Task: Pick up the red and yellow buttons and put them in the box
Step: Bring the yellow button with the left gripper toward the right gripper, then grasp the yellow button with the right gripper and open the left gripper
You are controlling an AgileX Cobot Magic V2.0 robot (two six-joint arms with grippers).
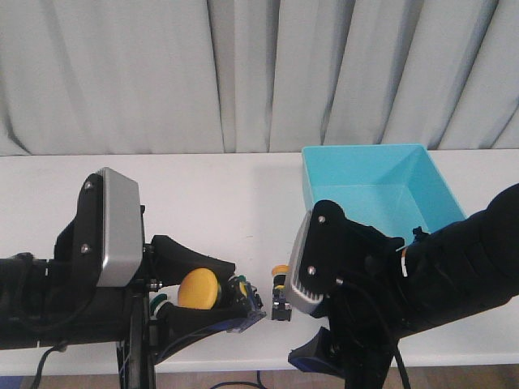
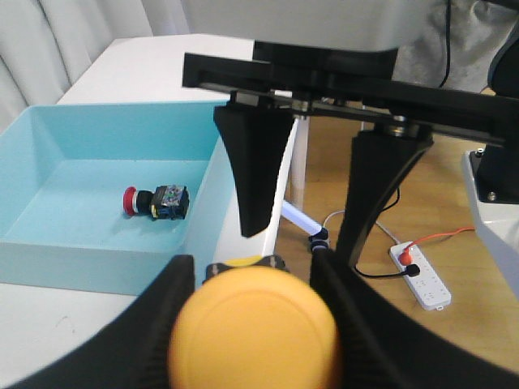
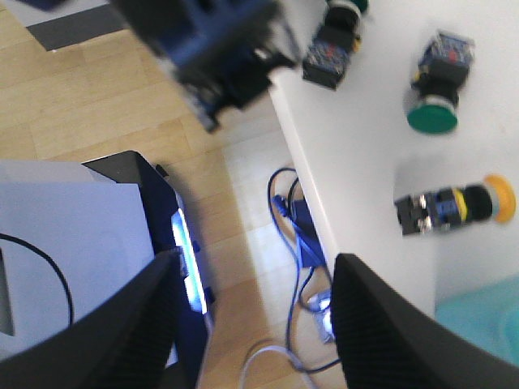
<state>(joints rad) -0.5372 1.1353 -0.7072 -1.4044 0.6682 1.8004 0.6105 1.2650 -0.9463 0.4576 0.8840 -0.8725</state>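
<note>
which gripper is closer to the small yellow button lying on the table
Right. The right gripper hangs open off the table's front edge, just beside the small yellow button. The left gripper is a little farther to its left, shut on a bigger yellow button.

- Left claw (image 1: 212, 301) points right, raised well above table height, closed around a yellow button (image 1: 199, 289).
- Right claw (image 3: 253, 316) hangs spread and holds nothing.

Bright, even lighting, soft shadows; motion blur in parts of right wrist view.

Yellow button (image 2: 255, 328) cropped, blurred.
</note>
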